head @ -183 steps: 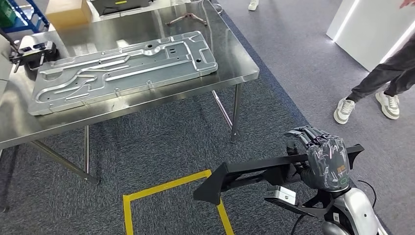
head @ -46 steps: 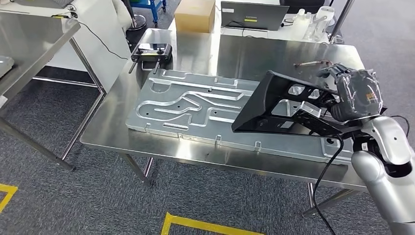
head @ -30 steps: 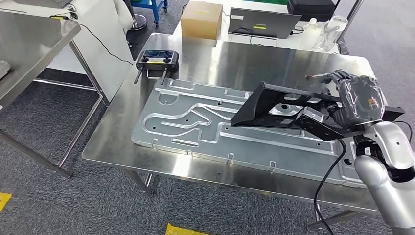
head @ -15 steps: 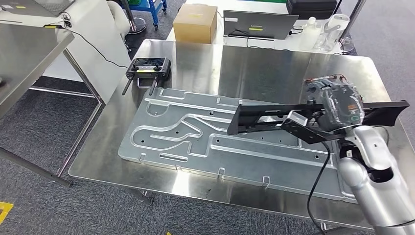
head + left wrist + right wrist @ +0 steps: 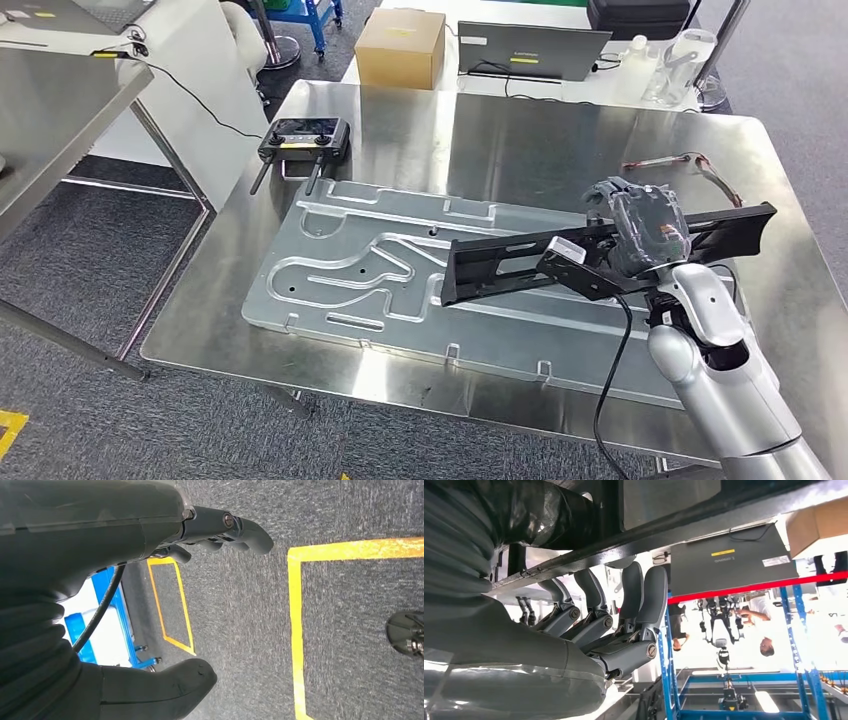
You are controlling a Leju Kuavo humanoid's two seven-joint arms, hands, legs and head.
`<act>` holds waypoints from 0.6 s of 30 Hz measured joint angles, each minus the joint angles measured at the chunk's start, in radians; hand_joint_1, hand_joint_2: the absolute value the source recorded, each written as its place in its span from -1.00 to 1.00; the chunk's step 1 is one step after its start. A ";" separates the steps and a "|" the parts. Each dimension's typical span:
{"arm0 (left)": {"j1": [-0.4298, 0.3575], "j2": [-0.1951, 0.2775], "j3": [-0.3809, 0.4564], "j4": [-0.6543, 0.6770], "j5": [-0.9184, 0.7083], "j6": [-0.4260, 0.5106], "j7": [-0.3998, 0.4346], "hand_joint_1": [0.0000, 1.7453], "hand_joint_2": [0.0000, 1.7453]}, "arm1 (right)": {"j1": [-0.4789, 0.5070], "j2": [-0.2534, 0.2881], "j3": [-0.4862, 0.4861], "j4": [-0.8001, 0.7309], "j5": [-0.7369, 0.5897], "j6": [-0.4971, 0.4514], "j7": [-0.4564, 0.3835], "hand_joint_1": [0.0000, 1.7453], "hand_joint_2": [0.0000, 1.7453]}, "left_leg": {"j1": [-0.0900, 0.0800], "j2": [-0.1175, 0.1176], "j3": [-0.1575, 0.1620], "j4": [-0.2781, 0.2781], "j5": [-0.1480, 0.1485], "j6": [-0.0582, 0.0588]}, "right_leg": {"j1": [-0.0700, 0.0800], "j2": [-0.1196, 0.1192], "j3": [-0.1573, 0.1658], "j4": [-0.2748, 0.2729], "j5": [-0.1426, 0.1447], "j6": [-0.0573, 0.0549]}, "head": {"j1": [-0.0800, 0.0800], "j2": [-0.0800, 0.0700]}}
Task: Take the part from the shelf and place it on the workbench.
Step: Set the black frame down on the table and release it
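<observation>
The black part point(image 5: 520, 262), a long flat bracket, is held roughly level above the workbench point(image 5: 520, 130), over the right half of the large stamped metal plate point(image 5: 370, 265) that lies there. Whether its lower edge touches the plate cannot be told. The right hand point(image 5: 645, 222) grips the part toward its right end, fingers point(image 5: 624, 610) curled around the bar (seen close in the right wrist view). The left hand point(image 5: 150, 580) hangs over grey carpet with yellow floor tape point(image 5: 295, 630); its fingers are apart and hold nothing. On the bench's left rear corner sits a black remote controller point(image 5: 303, 139), clear of the plate. A thin, bent reddish item lies near the right rear. Beyond the bench stand a cardboard box point(image 5: 400, 48) and a laptop point(image 5: 530, 52).
</observation>
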 joint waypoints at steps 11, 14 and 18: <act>-0.001 0.003 0.000 0.000 -0.003 -0.002 -0.004 -1.00 1.00 | -0.043 0.032 0.032 0.028 -0.001 0.019 0.002 1.00 1.00 | -0.001 0.000 0.003 0.001 -0.001 -0.003 | -0.001 0.000 0.005 -0.003 0.000 0.000 | 0.000 0.000; -0.001 0.004 0.000 0.000 -0.003 -0.003 -0.005 -1.00 1.00 | -0.048 0.036 0.037 0.033 -0.001 0.019 0.004 1.00 1.00 | -0.001 0.000 0.003 0.001 -0.001 -0.003 | -0.001 0.000 0.005 -0.003 0.000 0.000 | 0.000 0.000; -0.002 0.005 0.003 0.000 -0.006 -0.003 -0.016 -1.00 1.00 | -0.064 0.037 0.044 0.050 -0.018 0.028 0.016 1.00 1.00 | -0.001 0.000 0.004 0.001 -0.001 -0.002 | -0.001 0.000 0.006 -0.004 0.000 0.000 | 0.000 0.000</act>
